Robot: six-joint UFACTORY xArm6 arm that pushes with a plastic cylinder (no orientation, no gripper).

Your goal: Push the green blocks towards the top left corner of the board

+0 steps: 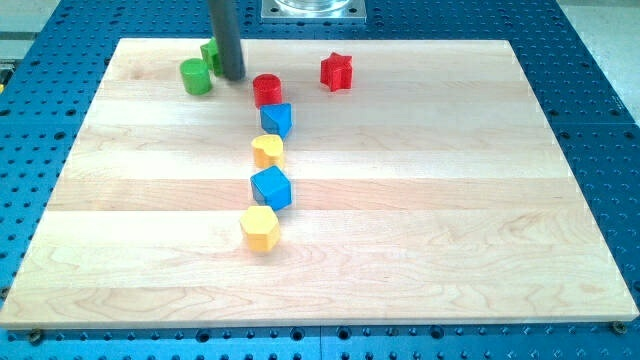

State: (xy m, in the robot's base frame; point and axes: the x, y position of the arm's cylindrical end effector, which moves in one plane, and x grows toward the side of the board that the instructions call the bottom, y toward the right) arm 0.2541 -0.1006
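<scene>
A green cylinder [195, 76] stands near the board's top left. A second green block [210, 53], its shape partly hidden, sits just above and to the right of it, behind my rod. My tip [232, 76] rests on the board right of the green cylinder, touching or nearly touching the hidden green block's right side. The tip stands a short gap to the right of the cylinder.
A red cylinder [267, 90] and a red star [337, 71] lie right of my tip. Below run a blue block [277, 119], a yellow heart-like block [267, 151], a blue cube [271, 187] and a yellow hexagon [260, 228]. The wooden board [450, 200] lies on a blue perforated table.
</scene>
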